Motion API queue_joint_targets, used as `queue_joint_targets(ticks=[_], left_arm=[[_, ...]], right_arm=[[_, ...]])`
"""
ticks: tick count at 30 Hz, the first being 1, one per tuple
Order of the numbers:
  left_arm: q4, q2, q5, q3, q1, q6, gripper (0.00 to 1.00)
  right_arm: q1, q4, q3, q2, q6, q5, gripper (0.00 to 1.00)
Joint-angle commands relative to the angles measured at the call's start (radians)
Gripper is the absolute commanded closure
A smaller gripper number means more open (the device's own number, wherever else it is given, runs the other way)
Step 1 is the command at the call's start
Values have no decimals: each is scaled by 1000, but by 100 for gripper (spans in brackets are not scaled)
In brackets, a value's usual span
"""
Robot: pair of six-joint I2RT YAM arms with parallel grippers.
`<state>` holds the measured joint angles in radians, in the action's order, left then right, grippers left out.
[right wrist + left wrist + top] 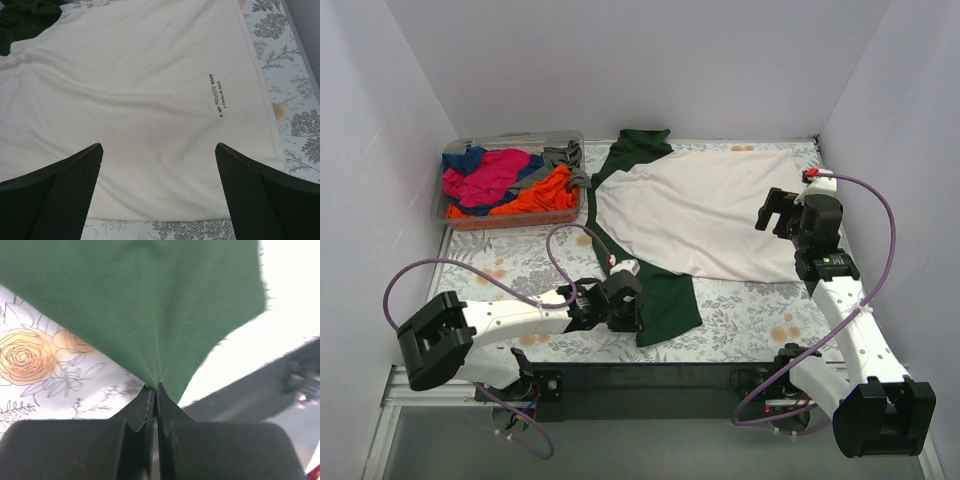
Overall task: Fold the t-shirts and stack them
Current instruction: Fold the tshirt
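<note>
A large cream t-shirt (705, 215) with dark green sleeves lies spread on the floral table. Its near green sleeve (665, 300) reaches toward the front edge. My left gripper (625, 300) is shut on that sleeve; in the left wrist view the green cloth (140, 305) fans out from my closed fingertips (157, 390). My right gripper (778, 212) is open above the shirt's right part. In the right wrist view the cream cloth (150, 100) with small dark print (216, 95) lies under my open fingers (65, 185). Magenta, orange, blue and grey t-shirts (510, 180) are heaped in the bin.
A clear plastic bin (577, 145) stands at the back left. The shirt's far green sleeve (638, 145) lies bunched by the back wall. White walls close the left, back and right sides. The floral tablecloth (500, 265) shows at the left front.
</note>
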<state>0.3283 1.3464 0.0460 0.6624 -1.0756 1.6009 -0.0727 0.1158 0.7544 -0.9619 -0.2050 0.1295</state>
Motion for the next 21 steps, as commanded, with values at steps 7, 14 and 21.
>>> queue_joint_targets(ticks=[7,14,21], left_arm=[[-215,-240,9,-1,74,-123,100],[-351,-87,-127,98,248,-274,100],[-457,-3,-259,120,379,-352,100]], right_arm=[[11,-15,-12,-8,10,44,14],[63,-5,-39,-52,6,70,13],[252,15,-82,-156,-51,85,13]])
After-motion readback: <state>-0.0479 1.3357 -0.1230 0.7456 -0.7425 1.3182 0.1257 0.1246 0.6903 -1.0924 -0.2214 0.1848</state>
